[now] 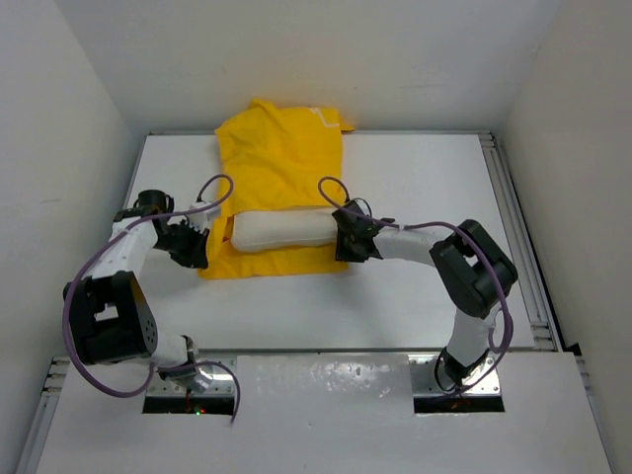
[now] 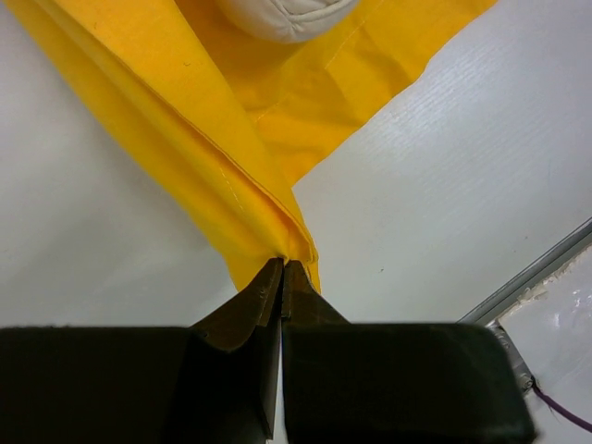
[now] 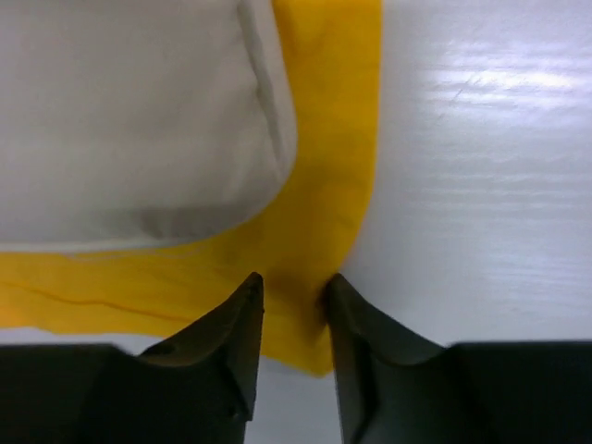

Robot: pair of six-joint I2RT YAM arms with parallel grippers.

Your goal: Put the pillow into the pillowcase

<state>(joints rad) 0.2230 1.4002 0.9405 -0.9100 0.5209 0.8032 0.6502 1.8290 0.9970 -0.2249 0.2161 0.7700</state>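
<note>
- While pinching a fold at the near-left corner of the pillowcase, holds the left gripper pressed together on the yellow cloth, tips meeting through it.
- Shows that fold as a doubled ridge running from the tips toward the pillow.
- Places the right gripper at the near-right corner of the pillowcase, fingers slightly apart with the yellow edge between them; cannot tell whether gripping or only straddling the cloth.
- Finds the pillow lying crosswise on the near part of the pillowcase, on top of a yellow layer, between the two grippers, its right end just beside the right gripper.
- Leaves the cream surface uncovered along its whole length in the top view, with a yellow strip showing on the near side.
- Shows the far part of the pillowcase crumpled, reaching the far edge of the white table by the back wall.
</note>
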